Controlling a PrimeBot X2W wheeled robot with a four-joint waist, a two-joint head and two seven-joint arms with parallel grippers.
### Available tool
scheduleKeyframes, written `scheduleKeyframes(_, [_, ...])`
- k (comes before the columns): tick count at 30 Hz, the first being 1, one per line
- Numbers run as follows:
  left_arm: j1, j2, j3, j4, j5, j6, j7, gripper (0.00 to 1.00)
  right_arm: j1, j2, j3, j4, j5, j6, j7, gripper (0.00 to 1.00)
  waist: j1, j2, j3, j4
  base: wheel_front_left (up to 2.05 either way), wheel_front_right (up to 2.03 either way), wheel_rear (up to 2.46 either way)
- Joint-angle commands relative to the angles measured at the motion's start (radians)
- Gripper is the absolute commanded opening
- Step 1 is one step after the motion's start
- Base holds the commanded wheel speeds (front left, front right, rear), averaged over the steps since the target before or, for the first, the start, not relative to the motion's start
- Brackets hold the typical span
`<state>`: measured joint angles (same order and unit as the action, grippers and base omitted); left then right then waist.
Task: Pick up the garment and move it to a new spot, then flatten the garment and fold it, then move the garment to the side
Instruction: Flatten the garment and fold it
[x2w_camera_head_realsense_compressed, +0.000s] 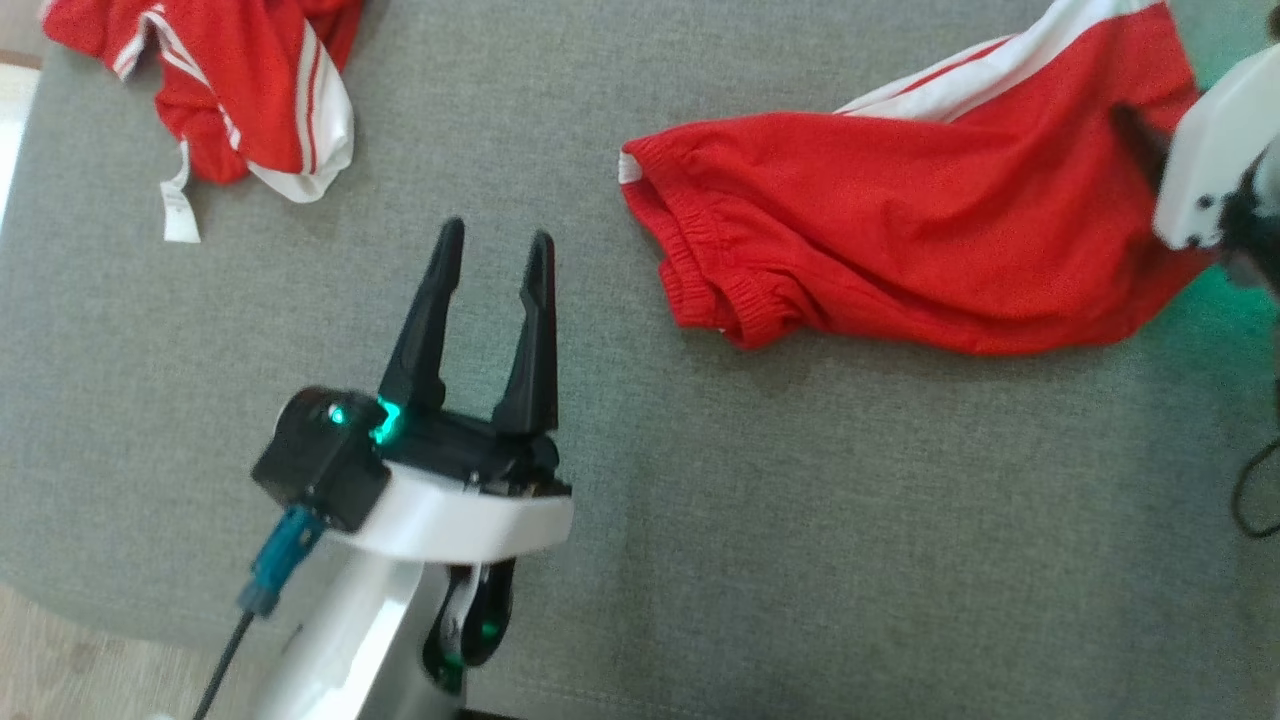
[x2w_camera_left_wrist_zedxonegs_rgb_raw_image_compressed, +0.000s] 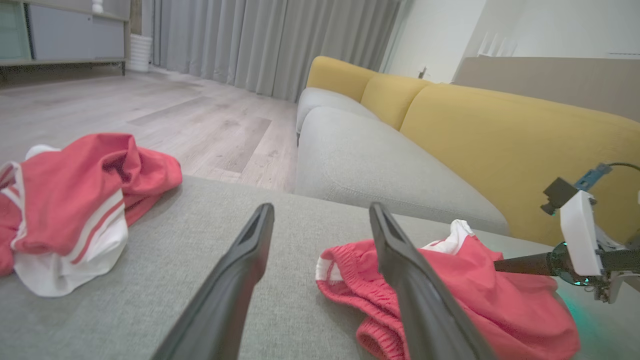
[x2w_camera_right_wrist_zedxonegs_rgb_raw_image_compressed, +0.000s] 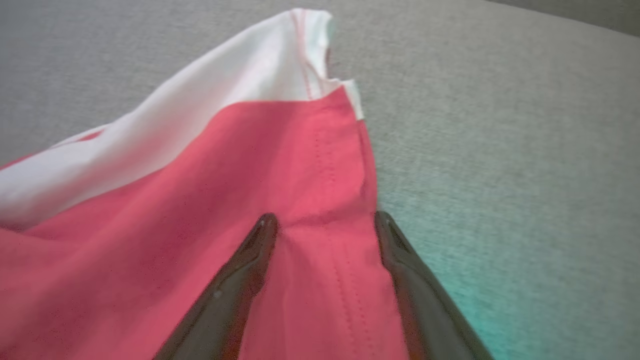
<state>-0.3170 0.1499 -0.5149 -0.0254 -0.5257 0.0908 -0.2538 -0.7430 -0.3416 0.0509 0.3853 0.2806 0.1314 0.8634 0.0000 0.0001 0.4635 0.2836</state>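
Lying stretched across the grey cushion (x2w_camera_head_realsense_compressed: 800, 500), the red garment (x2w_camera_head_realsense_compressed: 900, 220) looks laid out for flattening: the left pincer (x2w_camera_head_realsense_compressed: 498, 235) hangs apart near its waistband (x2w_camera_head_realsense_compressed: 700, 270), the right pincer (x2w_camera_right_wrist_zedxonegs_rgb_raw_image_compressed: 320, 220) spreads over the far end, seemingly gripping nothing.

1. A big soft grey seat (x2w_camera_head_realsense_compressed: 800, 550) holds everything.
2. The red shorts (x2w_camera_head_realsense_compressed: 900, 220) lie on its right side, partly spread out, with a white stripe along the far edge.
3. A red and white bundle (x2w_camera_head_realsense_compressed: 230, 90) lies scrunched up at the far left corner, well apart from the shorts.
4. Its white tag (x2w_camera_head_realsense_compressed: 180, 205) rests on the seat.
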Motion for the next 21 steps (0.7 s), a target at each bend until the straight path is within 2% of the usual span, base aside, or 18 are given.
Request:
scheduleKeyframes(1, [0.025,-0.005,0.062,-0.023,0.042,-0.027,-0.008,1.00,0.068,0.041,0.032,-0.004,0.011,-0.001,0.027,0.00,0.0000,-0.0001,-0.020,-0.004,0.00,0.00,0.00])
scheduleKeyframes(4, [0.073,-0.022,0.100,-0.005,0.100,-0.067,-0.008,1.00,0.082,0.059,0.026,-0.011,0.034,-0.001,0.012,0.00,0.0000,-0.0001,-0.040,-0.021,0.00,0.00,0.00])
scheduleKeyframes(5, [0.073,-0.022,0.100,-0.005,0.100,-0.067,-0.008,1.00,0.082,0.059,0.026,-0.011,0.034,-0.001,0.012,0.00,0.0000,-0.0001,-0.040,-0.021,0.00,0.00,0.00])
scheduleKeyframes(9, [0.134,-0.039,0.150,0.022,0.143,-0.111,-0.008,1.00,0.085,0.072,-0.072,0.001,0.025,-0.001,-0.048,0.00,0.0000,-0.0001,-0.077,-0.055,0.00,0.00,0.00])
scheduleKeyframes(17, [0.237,-0.065,0.216,0.059,0.199,-0.170,-0.008,1.00,0.142,0.002,-0.311,0.044,-0.025,-0.001,-0.138,0.00,0.0000,-0.0001,-0.152,-0.091,0.00,0.00,0.00])
scheduleKeyframes(21, [0.263,-0.078,0.226,0.066,0.211,-0.185,-0.008,1.00,0.143,-0.029,-0.374,0.012,-0.032,-0.001,-0.148,0.00,0.0000,-0.0001,-0.163,-0.092,0.00,0.00,0.00])
